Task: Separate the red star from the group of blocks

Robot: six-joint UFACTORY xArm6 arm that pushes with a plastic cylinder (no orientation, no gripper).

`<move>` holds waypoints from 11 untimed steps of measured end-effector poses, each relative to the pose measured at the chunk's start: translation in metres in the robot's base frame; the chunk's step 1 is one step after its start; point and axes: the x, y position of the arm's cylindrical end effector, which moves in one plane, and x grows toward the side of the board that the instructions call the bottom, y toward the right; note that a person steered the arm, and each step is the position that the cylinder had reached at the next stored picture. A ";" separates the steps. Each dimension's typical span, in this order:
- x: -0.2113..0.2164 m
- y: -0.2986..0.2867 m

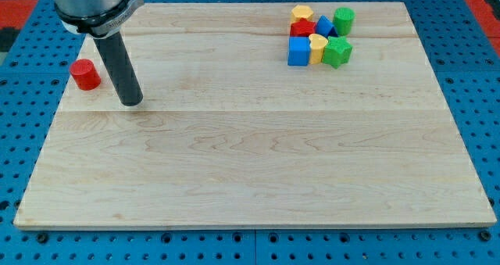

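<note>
The red star (301,28) sits in a tight group of blocks at the view's top right, mostly in view between a yellow block (302,14) above it and a blue cube (298,51) below it. Around them lie a blue triangular block (326,26), a green cylinder (343,19), a yellow heart-like block (317,48) and a green block (337,52). My tip (131,102) rests on the board at the view's left, far from the group. A red cylinder (84,74) stands just left of the rod.
The wooden board (258,163) lies on a blue perforated table (16,140). The red cylinder stands near the board's left edge.
</note>
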 end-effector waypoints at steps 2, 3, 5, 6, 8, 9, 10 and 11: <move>0.014 0.168; 0.006 0.282; -0.061 0.421; -0.106 0.407; -0.158 0.288; -0.158 0.229; -0.158 0.189; -0.146 0.187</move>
